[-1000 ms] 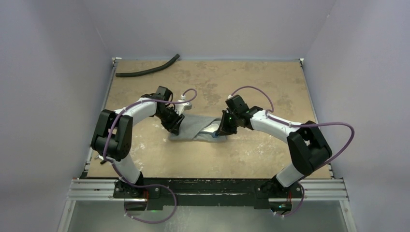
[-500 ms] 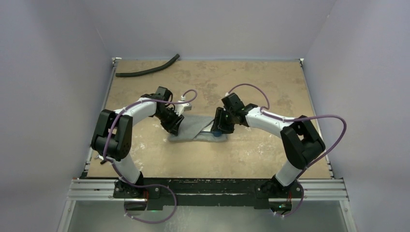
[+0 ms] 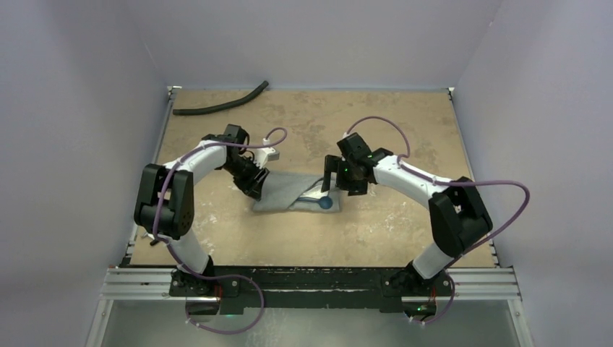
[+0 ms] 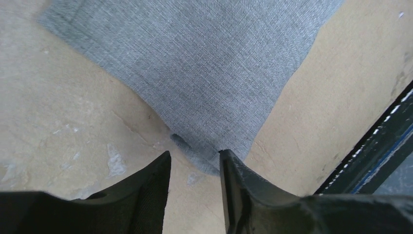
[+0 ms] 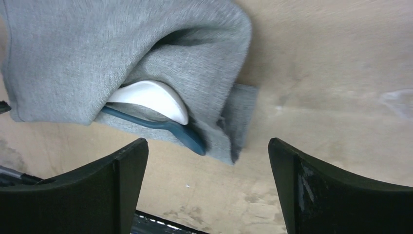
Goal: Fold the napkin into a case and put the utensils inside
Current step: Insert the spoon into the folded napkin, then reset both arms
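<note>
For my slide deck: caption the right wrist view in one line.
Open right pincer facing the grey napkin case, white spoon and blue-ended utensil poking out.

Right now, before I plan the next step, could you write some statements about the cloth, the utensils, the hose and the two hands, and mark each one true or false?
1. The right hand is open and holds nothing. True.
2. The white spoon lies wholly outside the grey cloth. False: it sits in the cloth's fold, with only one end showing.
3. The black hose touches the cloth. False: it lies apart from it, at the far left edge of the table.
4. The dark blue utensil lies right beside the spoon. True.
5. The left hand is at a corner of the cloth. True.
</note>
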You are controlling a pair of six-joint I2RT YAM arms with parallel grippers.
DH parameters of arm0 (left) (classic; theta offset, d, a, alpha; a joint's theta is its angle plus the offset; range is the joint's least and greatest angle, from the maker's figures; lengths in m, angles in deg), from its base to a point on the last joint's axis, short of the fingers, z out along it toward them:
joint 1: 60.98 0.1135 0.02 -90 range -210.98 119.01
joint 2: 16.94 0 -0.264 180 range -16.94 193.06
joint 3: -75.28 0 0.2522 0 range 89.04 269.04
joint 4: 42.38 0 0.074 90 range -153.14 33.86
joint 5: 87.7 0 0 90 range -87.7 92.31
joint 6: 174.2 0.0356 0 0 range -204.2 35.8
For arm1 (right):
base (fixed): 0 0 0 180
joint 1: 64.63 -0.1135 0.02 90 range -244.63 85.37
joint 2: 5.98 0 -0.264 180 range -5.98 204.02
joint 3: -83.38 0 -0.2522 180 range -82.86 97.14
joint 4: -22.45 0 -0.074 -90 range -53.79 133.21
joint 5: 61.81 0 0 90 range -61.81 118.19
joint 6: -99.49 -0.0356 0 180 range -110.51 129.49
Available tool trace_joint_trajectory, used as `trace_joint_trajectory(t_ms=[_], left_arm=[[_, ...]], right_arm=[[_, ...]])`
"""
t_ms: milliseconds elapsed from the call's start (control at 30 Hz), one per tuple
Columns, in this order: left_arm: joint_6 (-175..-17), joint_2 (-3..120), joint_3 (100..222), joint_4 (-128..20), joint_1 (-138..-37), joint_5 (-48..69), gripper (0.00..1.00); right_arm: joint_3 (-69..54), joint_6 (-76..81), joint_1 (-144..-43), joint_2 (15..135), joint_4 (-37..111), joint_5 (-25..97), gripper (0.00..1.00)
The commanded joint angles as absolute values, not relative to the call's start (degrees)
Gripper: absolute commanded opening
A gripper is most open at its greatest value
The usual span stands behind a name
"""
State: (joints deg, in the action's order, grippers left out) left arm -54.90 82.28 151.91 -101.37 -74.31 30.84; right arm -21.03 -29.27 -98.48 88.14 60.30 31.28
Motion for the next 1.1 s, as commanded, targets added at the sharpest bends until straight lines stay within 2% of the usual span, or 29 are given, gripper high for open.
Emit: trace_joint_trajectory(t_ms=[0, 67, 133, 200, 267, 400, 533, 633, 767, 933, 1067], left_arm=[[-52.2, 81.3, 159.5, -108.6, -72.6, 34.9, 0.51], [-52.4, 80.8, 162.4, -110.2, -71.8, 34.9, 0.68], [-53.4, 80.1, 164.6, -109.9, -70.4, 34.4, 0.79], [-55.7, 79.8, 166.0, -107.7, -68.5, 33.5, 0.87], [-57.4, 79.2, 165.8, -103.5, -66.0, 35.1, 0.92], [-68.4, 75.3, 155.4, -80.5, -61.8, 34.3, 0.95], [-75.3, 72.1, 141.6, -60.3, -61.2, 34.1, 0.97], [-78.6, 71.5, 131.4, -45.6, -61.2, 35.9, 0.98], [-79.9, 73.1, 126.9, -33.9, -61.0, 32.2, 0.99], [-82.3, 73.3, 119.4, -14.4, -59.1, 28.7, 0.98], [-83.4, 74.6, 118.8, -12.9, -59.0, 27.1, 0.99]], right_arm=[[-19.4, -25.2, -93.1, 80.2, 62.6, 28.1, 0.99], [-19.5, -24.0, -89.7, 78.0, 60.2, 28.1, 0.99], [-18.7, -22.8, -88.0, 76.5, 57.9, 25.5, 0.99], [-18.8, -21.8, -87.2, 75.0, 54.2, 18.5, 0.99], [-21.6, -19.1, -86.9, 73.3, 46.9, 7.9, 0.99], [-39.5, -2.8, -86.3, 67.0, 12.7, -7.9, 0.99], [-50.7, 5.4, -83.3, 66.7, -12.0, -13.1, 0.99], [-53.5, 1.1, -79.0, 68.7, -16.6, -10.7, 0.99], [-55.5, 2.6, -77.3, 73.9, -21.5, -11.8, 0.99], [-60.3, 5.0, -75.5, 78.5, -35.5, -11.5, 0.99], [-62.3, 3.2, -74.3, 81.6, -41.9, -9.5, 0.99]])
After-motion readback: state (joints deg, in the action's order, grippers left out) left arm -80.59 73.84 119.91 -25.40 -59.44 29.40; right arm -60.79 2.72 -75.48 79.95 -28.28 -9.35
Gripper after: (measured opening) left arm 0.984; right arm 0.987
